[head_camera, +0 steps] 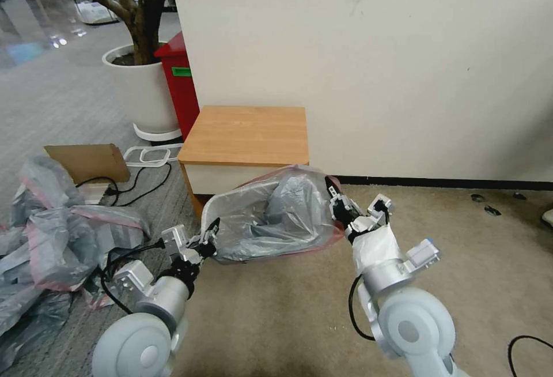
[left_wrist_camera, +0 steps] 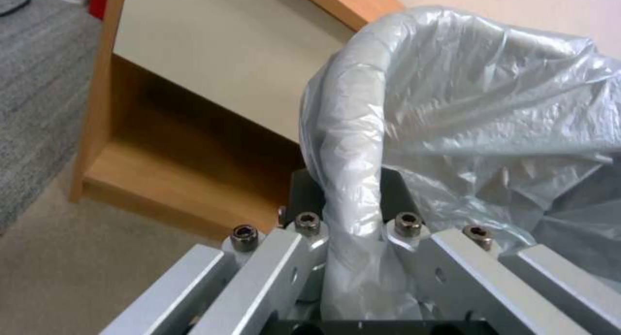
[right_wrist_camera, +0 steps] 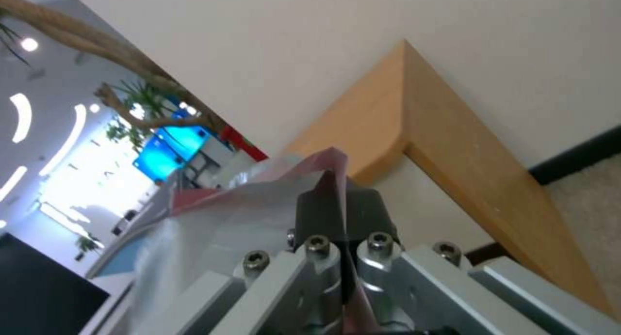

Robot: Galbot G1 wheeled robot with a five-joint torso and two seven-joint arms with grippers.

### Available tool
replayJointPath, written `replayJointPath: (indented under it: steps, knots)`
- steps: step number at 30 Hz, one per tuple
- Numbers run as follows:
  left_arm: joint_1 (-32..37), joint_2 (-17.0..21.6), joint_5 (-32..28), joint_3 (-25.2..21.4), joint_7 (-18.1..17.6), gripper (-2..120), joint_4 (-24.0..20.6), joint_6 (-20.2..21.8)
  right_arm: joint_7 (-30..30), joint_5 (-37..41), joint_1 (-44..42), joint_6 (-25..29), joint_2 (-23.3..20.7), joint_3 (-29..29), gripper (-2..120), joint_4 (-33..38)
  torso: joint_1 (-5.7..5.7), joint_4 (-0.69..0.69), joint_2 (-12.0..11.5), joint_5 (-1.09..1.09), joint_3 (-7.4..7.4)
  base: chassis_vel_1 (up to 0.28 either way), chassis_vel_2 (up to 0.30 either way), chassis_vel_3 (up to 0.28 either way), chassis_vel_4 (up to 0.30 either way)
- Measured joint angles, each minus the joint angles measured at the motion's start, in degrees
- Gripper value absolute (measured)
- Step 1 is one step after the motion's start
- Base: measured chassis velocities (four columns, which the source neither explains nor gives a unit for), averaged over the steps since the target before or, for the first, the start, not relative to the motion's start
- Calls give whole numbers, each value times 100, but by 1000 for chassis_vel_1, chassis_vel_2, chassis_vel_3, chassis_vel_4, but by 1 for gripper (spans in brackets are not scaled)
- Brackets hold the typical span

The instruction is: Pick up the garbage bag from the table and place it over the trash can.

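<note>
The garbage bag (head_camera: 282,215), grey and translucent with a pink-red rim band, is stretched wide open just in front of the table (head_camera: 247,129). My left gripper (head_camera: 210,233) is shut on its left edge, where the trash can's rim, covered by the bag, runs between the fingers (left_wrist_camera: 304,189). My right gripper (head_camera: 335,195) is shut on the pink rim (right_wrist_camera: 323,175) at the right edge. The trash can is hidden under the bag; a pale side shows faintly through the plastic (head_camera: 230,215).
A heap of similar grey-pink bags (head_camera: 52,238) lies on the floor at the left, with cables (head_camera: 132,184) and cardboard (head_camera: 86,161) beside it. A red bin (head_camera: 181,77) and a potted plant (head_camera: 141,89) stand behind the table. The wall is close behind.
</note>
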Motion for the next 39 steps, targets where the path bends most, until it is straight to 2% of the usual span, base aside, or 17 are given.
replayJointPath:
  steps: [3,9,19,26,29,34,35,36,39]
  knots:
    - [0,5,-106,-25,7,5,-32,13,-2,5,5,-38,-42,29,0,-94,0,0,0,0,0,0,0,0,0]
    - [8,14,-765,-126,8,5,-149,216,-66,-1,114,-48,-70,87,0,-469,0,0,0,0,0,0,0,0,0]
    - [-6,48,-1024,-204,23,5,-197,273,-395,-332,333,67,-77,114,0,-1184,0,0,0,0,0,0,0,0,0]
    - [-30,45,-1155,-236,27,5,-202,273,-518,-416,273,129,-121,157,0,-1189,0,0,0,0,0,0,0,0,0]
    - [-46,44,-1135,-240,29,5,-162,266,-521,-429,114,52,-182,179,0,-895,0,0,0,-2,0,0,0,0,0]
    - [-82,81,-897,-239,40,5,-79,244,-517,-398,-188,-28,-290,236,12,-487,0,0,0,-1,0,0,0,0,0]
    - [-118,90,-733,-240,47,5,4,200,-515,-339,-319,-46,-339,275,19,-315,0,0,0,0,-1,0,0,0,0]
    - [-118,90,-733,-240,47,5,4,200,-515,-339,-319,-46,-339,275,19,-315,0,0,0,0,-1,0,0,0,0]
    - [-211,104,-560,-205,7,5,153,166,-511,-178,-540,-89,-413,360,33,35,0,-1,0,-1,0,0,0,0,0]
